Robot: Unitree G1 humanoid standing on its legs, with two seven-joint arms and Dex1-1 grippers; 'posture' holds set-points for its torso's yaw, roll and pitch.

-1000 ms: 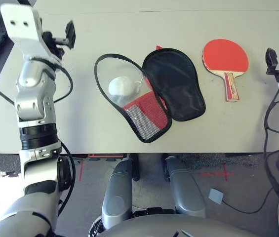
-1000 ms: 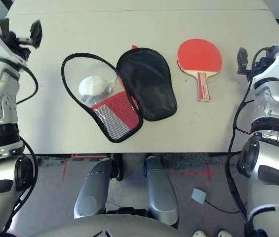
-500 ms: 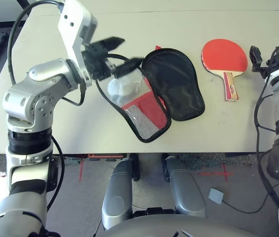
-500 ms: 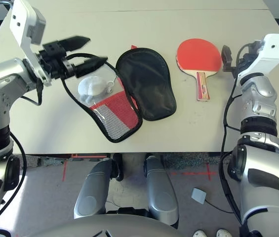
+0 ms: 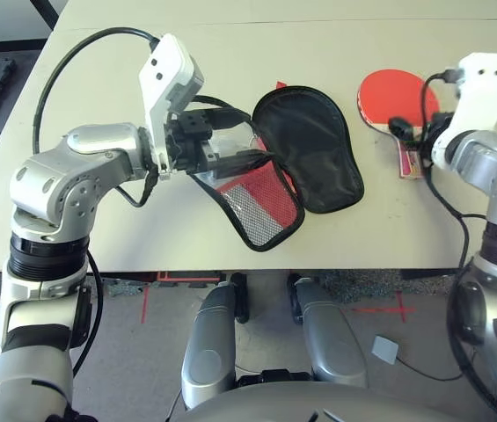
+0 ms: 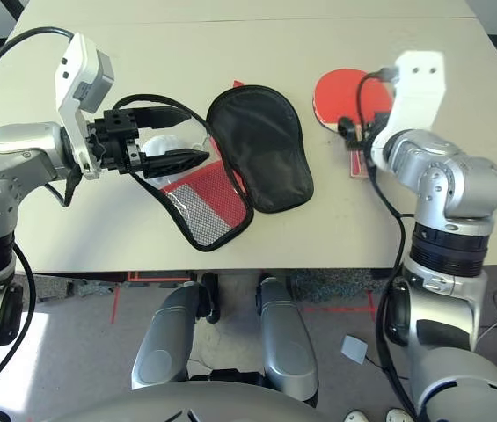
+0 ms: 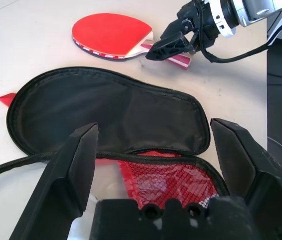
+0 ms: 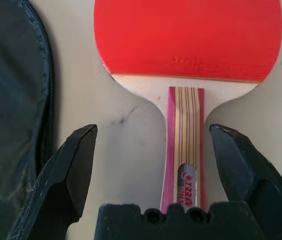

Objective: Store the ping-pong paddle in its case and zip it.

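Note:
The ping-pong paddle (image 5: 396,93) lies flat at the table's far right, red face up, its striped handle (image 8: 182,130) pointing toward me. My right gripper (image 8: 153,131) hangs open just above that handle, one finger on each side, not touching it. The case (image 5: 311,156) lies unzipped and spread in the middle, black lining up on its right half and a red mesh pocket (image 5: 257,204) on its left half. My left gripper (image 6: 182,136) stands open over the left half, its fingers (image 7: 76,165) pointing right. They partly cover the white plush charm (image 6: 155,143).
The beige table (image 5: 98,220) has bare room left of the case and between case and paddle. Its front edge runs just below the case. Black cables trail from both wrists. A red tab (image 7: 7,98) sticks out behind the case.
My left arm has swung in from the table's left side to over the case's left half. My right arm has come in from the right edge to above the paddle handle.

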